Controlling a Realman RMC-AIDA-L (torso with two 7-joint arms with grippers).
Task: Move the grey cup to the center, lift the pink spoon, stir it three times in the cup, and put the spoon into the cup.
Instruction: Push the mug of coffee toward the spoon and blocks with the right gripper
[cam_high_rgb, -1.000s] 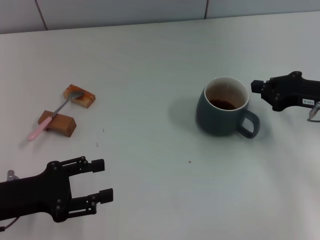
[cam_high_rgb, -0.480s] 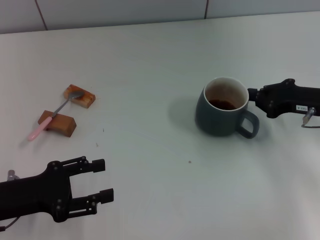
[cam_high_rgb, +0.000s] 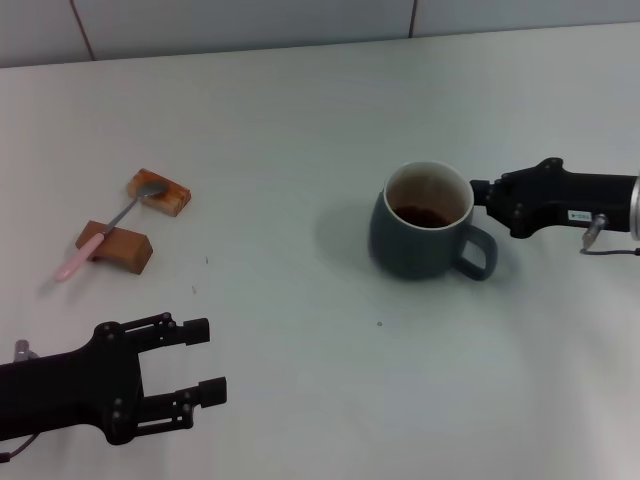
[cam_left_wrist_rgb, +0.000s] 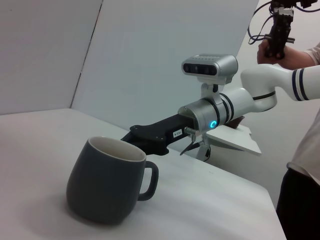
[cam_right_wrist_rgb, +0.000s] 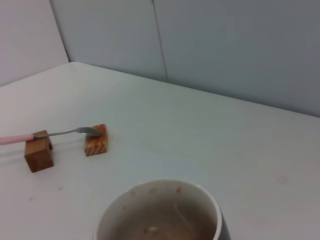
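The grey cup stands right of the table's middle with brown liquid inside and its handle toward the front right. It also shows in the left wrist view and close up in the right wrist view. My right gripper is shut, its tip against the cup's right side by the rim; it shows in the left wrist view too. The pink spoon lies across two brown blocks at the left, also in the right wrist view. My left gripper is open and empty at the front left.
The spoon rests on two brown blocks, one farther back and one nearer. A tiled wall runs along the table's far edge. A person stands beyond the table's right side.
My right gripper has moved left and reached the cup's right side, and the cup has slid left toward the middle of the table. The left arm and the spoon have not moved.
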